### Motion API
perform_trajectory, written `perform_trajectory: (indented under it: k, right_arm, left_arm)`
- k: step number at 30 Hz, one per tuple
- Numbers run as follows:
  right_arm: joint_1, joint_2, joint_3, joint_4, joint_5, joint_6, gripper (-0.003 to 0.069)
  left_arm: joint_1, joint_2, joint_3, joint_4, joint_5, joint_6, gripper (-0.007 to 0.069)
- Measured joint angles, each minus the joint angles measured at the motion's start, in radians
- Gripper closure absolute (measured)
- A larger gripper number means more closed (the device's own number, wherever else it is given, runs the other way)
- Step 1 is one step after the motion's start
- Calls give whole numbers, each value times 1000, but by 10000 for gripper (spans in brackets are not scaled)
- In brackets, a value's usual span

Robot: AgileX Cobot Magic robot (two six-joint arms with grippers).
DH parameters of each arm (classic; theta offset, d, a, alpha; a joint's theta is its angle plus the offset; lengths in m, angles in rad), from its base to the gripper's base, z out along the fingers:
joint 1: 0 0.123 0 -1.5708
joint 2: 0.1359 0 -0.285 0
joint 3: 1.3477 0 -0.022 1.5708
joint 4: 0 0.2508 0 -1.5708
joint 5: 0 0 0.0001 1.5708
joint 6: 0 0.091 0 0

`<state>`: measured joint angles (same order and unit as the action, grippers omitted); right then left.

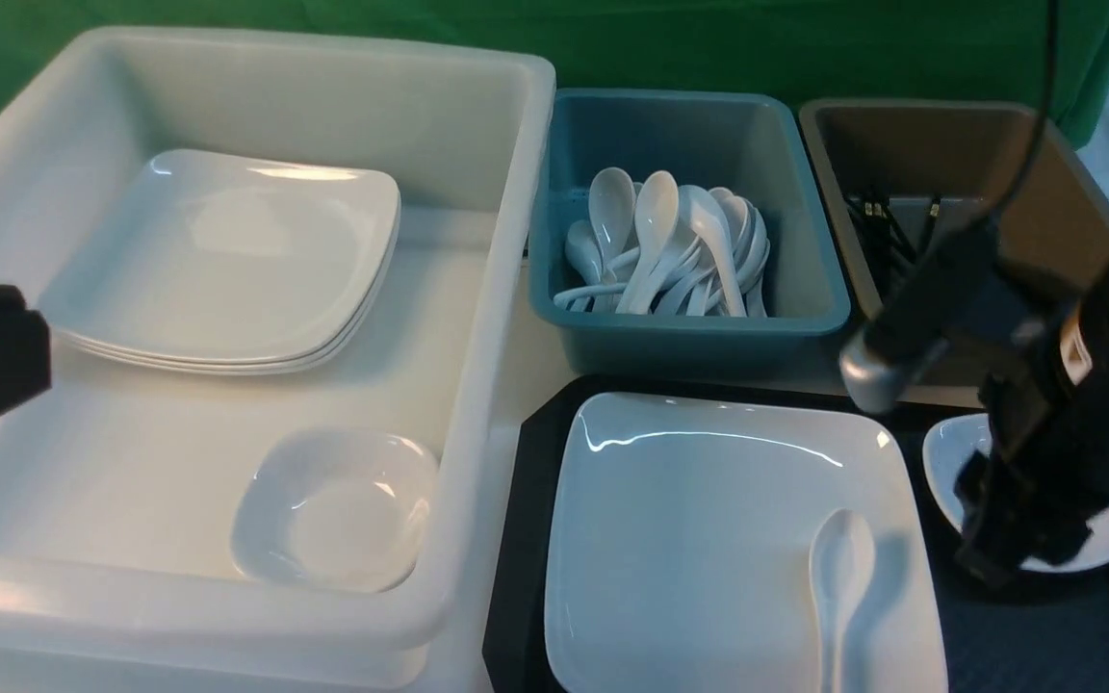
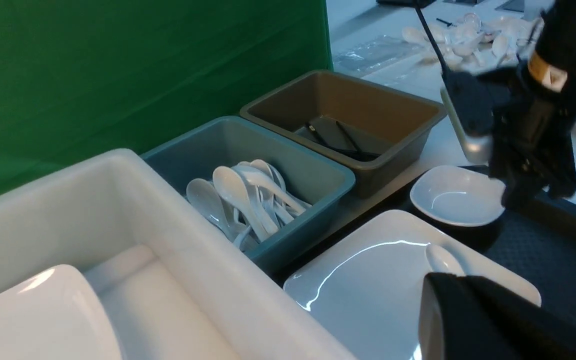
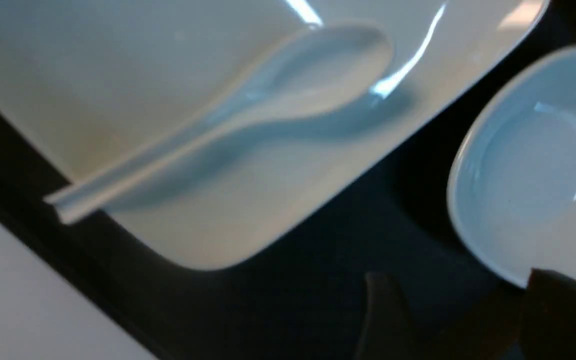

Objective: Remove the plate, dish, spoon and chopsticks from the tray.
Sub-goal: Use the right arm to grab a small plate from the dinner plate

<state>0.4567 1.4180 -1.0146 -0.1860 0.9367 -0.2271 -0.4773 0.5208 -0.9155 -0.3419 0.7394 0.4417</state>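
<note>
Right tool [image 3: 455, 287] wide over tray [image 3: 293, 300] at the dish [image 3: 528, 165] rim; left tool [image 2: 448, 300] closed.

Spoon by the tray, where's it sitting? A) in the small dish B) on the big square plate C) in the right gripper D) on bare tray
B: the spoon lies on the square plate, apart from the small dish.

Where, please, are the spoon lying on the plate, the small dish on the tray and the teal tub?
spoon [image 1: 841, 558]: front view, its bowl.
small dish [image 2: 455, 197]: left wrist view, inner floor.
teal tub [image 1: 689, 346]: front view, near wall.
</note>
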Motion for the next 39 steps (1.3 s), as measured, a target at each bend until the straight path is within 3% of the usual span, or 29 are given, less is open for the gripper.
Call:
perform_trajectory:
  k: [7,21,28,31,35,37,39]
  right_arm:
    - [-132,69,152,6,-292,-4,211]
    - [-238,282,125,4,-438,-25,221]
    - [-235,292,111,1,-476,-43,409]
    - [-231,279,104,-3,-462,-46,440]
    - [-204,237,95,-11,-394,-23,487]
    - [-160,165,62,-12,-282,37,579]
    - [-120,114,32,-2,-199,81,595]
  left_arm:
    - [0,3,4,-7,-47,6,603]
    - [0,3,4,-7,-52,8,603]
    - [0,3,4,-7,-52,9,603]
    - [0,3,4,-3,-52,9,603]
    - [0,3,4,0,-51,9,603]
    - [0,3,4,2,-51,9,603]
    - [0,3,4,8,-51,9,603]
